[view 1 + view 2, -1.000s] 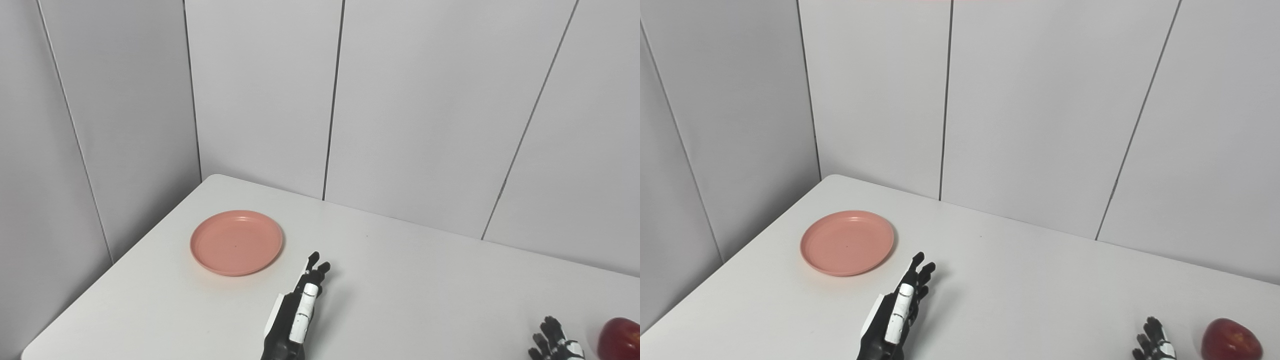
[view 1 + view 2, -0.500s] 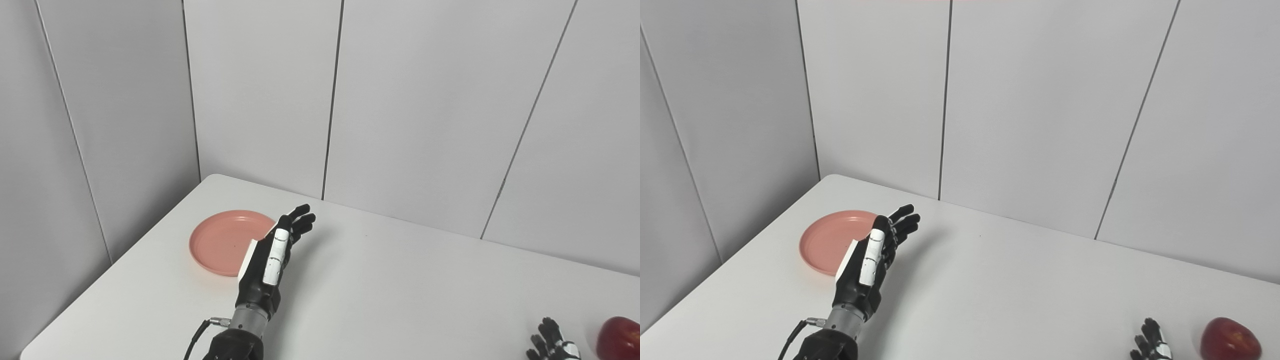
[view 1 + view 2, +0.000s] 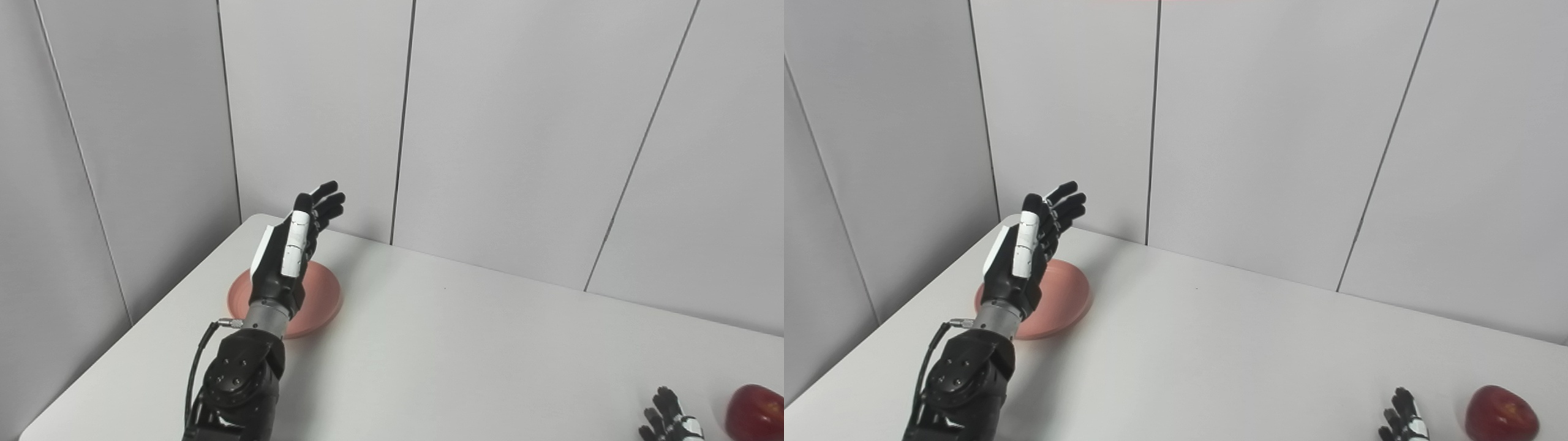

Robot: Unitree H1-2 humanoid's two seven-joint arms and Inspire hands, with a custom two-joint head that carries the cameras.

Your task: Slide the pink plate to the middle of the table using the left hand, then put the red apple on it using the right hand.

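From the left eye, the left hand (image 3: 293, 251) hangs with fingers spread and empty above the pink plate (image 3: 318, 300), which lies just beneath its wrist.

From the right eye, the red apple (image 3: 1500, 414) sits just right of the right hand (image 3: 1402, 422); that hand is open and empty.

2 head cameras side by side look down across the counter (image 3: 490, 343) toward the panelled wall (image 3: 502, 122), sharing nearly everything.

The left hand (image 3: 293, 251) hides the pink plate's (image 3: 321, 300) middle; the bottom edge cuts off the right hand (image 3: 1402, 422).
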